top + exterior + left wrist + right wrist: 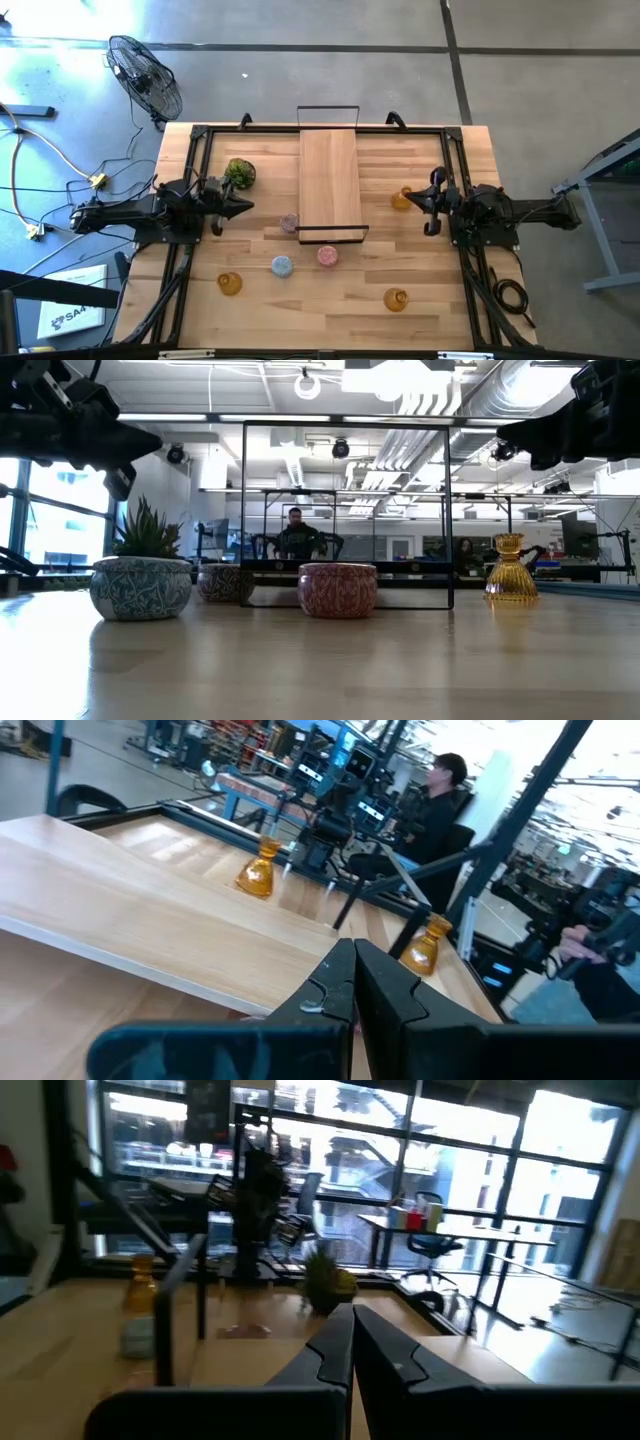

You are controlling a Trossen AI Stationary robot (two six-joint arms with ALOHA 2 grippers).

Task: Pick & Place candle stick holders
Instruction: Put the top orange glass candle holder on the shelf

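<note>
Three amber candle stick holders stand upright on the table: one beside the board's right side [401, 199], one at the near left [230, 284], one at the near right [396, 299]. Two pink holders [290, 223] [327, 256] and a light-blue one [282, 266] sit near the board's near end. My left gripper [245, 207] hovers shut at the table's left, pointing right, its fingers [352, 982] closed on nothing. My right gripper [422, 203] hovers shut at the table's right, pointing left, with nothing between its fingers [352, 1342].
A long wooden board in a black wire frame [330, 185] lies across the table's middle. A small green potted plant [239, 173] stands left of it, close to my left gripper. A person [440, 800] sits beyond the table. Bare wood lies along the near edge.
</note>
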